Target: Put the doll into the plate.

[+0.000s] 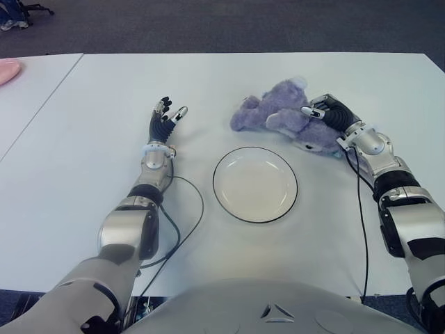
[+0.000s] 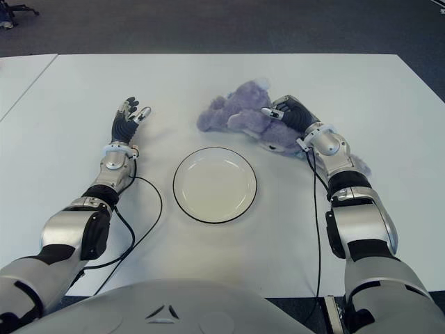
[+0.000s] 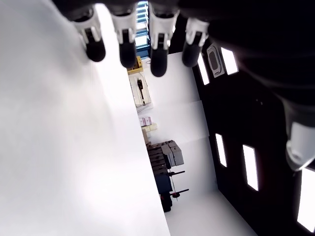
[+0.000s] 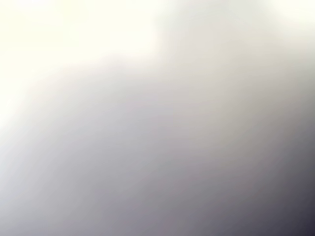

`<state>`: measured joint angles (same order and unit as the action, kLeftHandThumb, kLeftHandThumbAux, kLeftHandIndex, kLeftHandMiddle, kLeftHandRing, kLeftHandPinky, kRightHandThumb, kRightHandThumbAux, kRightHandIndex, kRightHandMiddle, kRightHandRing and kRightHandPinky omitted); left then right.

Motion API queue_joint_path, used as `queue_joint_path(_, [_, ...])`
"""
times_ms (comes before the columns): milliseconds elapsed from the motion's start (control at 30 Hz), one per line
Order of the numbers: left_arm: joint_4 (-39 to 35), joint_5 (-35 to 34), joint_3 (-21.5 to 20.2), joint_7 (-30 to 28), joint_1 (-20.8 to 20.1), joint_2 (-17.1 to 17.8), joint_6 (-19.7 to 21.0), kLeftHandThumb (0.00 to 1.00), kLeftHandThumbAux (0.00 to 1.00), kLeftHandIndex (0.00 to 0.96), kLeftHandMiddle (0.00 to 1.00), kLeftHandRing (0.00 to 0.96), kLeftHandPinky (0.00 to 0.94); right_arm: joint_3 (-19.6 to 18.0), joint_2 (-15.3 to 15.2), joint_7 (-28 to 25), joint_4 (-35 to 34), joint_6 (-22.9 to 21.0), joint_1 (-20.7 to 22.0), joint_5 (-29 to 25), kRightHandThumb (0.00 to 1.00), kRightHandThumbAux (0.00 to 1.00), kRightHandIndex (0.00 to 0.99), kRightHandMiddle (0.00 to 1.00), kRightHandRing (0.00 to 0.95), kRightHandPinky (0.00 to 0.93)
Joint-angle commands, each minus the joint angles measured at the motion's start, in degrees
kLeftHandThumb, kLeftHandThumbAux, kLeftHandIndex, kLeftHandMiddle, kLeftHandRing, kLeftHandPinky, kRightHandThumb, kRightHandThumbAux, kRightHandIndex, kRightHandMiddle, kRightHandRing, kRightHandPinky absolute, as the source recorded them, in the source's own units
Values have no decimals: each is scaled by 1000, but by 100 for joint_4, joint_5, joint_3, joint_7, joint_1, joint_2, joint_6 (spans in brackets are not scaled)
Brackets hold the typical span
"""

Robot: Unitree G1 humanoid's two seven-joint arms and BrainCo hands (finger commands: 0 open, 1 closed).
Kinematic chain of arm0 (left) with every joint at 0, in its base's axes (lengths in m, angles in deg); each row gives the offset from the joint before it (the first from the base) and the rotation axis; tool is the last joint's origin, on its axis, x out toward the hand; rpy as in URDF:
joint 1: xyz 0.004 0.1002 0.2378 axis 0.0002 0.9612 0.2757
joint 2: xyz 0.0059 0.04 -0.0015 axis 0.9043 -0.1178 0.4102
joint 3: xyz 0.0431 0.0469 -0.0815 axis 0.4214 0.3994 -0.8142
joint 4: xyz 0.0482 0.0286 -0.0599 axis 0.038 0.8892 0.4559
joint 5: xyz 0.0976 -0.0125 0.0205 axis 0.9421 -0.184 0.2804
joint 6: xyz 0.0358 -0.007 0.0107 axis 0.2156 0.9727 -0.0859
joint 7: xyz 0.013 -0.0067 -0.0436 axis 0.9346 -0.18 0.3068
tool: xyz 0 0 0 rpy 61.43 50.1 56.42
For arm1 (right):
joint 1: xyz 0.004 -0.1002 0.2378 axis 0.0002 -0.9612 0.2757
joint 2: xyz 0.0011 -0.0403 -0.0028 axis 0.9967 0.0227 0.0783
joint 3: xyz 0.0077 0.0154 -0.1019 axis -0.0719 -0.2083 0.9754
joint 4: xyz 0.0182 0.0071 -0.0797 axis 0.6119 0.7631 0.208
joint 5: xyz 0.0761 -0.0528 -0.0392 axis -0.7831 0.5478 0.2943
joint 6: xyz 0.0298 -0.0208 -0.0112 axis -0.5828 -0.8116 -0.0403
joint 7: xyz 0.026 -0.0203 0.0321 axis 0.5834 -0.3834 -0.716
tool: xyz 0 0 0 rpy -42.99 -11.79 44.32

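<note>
We see our right hand (image 1: 327,115) curled over the purple doll (image 1: 278,115), which lies on the counter (image 1: 104,90) just behind the plate (image 1: 255,184). Our left hand (image 1: 164,118) shows left of the plate, fingers spread and holding nothing.

Fuzzy plush doll (image 1: 278,113); glossy smooth plate (image 1: 254,184); matt white table (image 1: 208,83).

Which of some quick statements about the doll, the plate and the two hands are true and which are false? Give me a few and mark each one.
1. The purple doll lies inside the plate. False: it lies on the white table, beyond the plate.
2. The plate holds nothing. True.
3. The right hand is on the doll. True.
4. The left hand grips the plate. False: it shows left of the plate, fingers spread, holding nothing.
5. The doll is green. False: it is purple.
</note>
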<state>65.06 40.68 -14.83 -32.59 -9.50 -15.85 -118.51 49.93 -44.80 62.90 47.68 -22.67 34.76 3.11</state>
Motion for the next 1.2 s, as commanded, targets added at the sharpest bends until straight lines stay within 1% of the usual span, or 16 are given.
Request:
queue_joint_path(33, [708, 48, 46, 30, 990, -330, 763, 0, 499, 120, 144, 100, 0, 150, 112, -431, -293, 4, -433, 64, 158, 298, 140, 0, 0, 0])
queue_joint_path(267, [707, 64, 62, 36, 983, -330, 763, 0, 510, 122, 149, 102, 0, 124, 73, -572, -378, -111, -437, 66, 164, 336, 102, 0, 0, 0])
queue_joint_path(433, [708, 59, 57, 32, 977, -333, 781, 0, 510, 122, 149, 100, 0, 111, 57, -620, -421, -188, -410, 82, 180, 360, 101, 0, 0, 0])
queue_joint_path(600, [708, 57, 55, 45, 978, -339, 784, 0, 507, 121, 148, 100, 0, 107, 46, -560, -376, -243, -349, 136, 196, 374, 107, 0, 0, 0])
queue_joint_path(1000, [710, 84, 77, 110, 974, -350, 781, 0, 509, 139, 150, 105, 0, 99, 2, -308, -123, -246, -133, 267, 215, 353, 151, 0, 0, 0])
queue_joint_path(1200, [712, 85, 76, 110, 971, -355, 784, 0, 507, 142, 147, 100, 0, 62, -70, -112, -101, -202, -19, 326, 215, 329, 193, 0, 0, 0])
